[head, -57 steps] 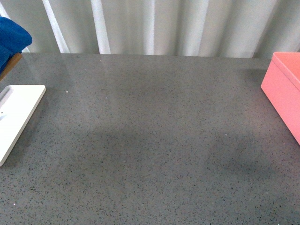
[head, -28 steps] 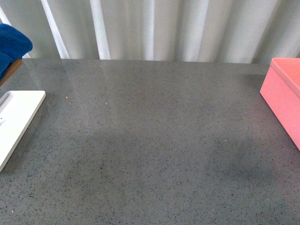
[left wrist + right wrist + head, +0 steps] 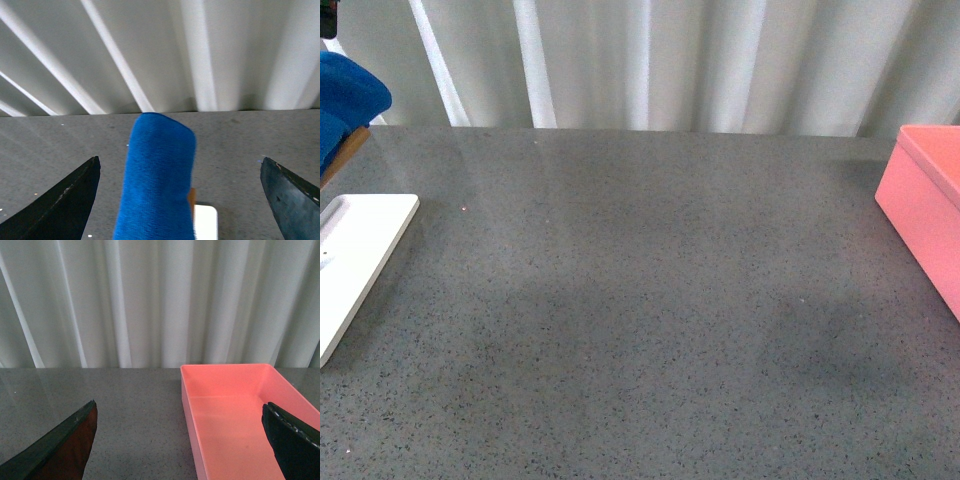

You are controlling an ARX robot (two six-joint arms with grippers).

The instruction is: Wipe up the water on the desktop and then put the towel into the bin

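Barely anything has shifted. From the front, the towel [image 3: 350, 95] sits far left, the bin [image 3: 925, 215] far right, and the desktop [image 3: 640, 300] between looks untouched.

Left wrist: the left gripper [image 3: 178, 160] gapes wide, the towel ahead and ungrasped.

Right wrist: the right gripper [image 3: 178, 404] is wide open and empty, facing the bin.

Everything seems left to do.

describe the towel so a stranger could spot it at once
Start at the speckled grey desktop and go to its far left corner, just beyond the flat white tray. The towel is there: the only bright blue, fuzzy thing; the bin opposite is pink.
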